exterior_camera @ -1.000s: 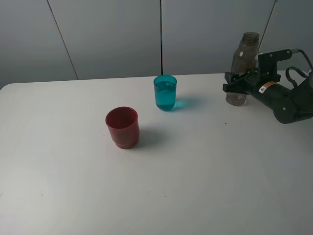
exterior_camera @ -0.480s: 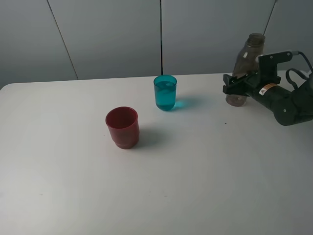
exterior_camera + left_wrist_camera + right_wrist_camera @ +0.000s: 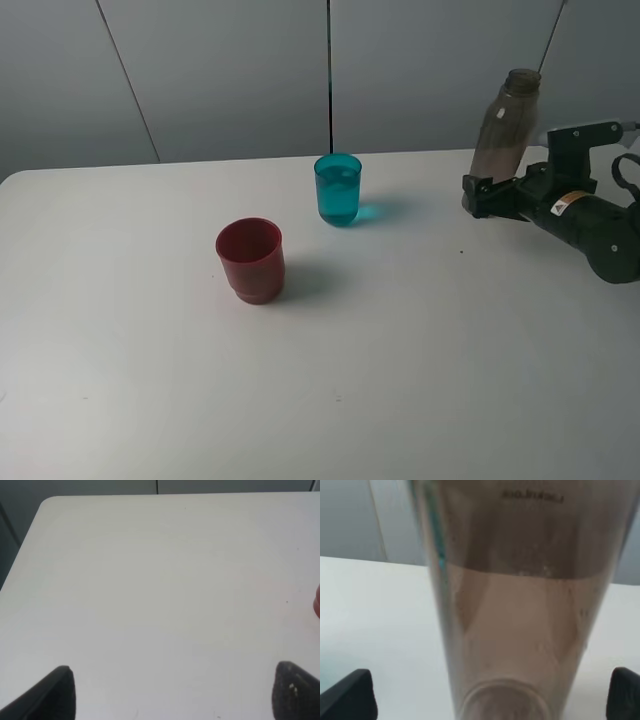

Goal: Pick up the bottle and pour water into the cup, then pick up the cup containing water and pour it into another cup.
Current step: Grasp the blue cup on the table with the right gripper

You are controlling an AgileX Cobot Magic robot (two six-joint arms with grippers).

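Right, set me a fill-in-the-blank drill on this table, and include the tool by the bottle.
1. The bottle is not tilted; it is ____.
2. The right tool sits at the bottle's base with its jaws ____, not clamped on it.
3. In the high view, the red cup stands to the ____ of the teal cup.
Missing words: upright; open; left.

On the table [image 3: 420, 400]: tumbler [image 3: 338, 190] near middle of the far edge, cup [image 3: 250, 262] before it to the left, bottle [image 3: 506, 125] at far right corner.
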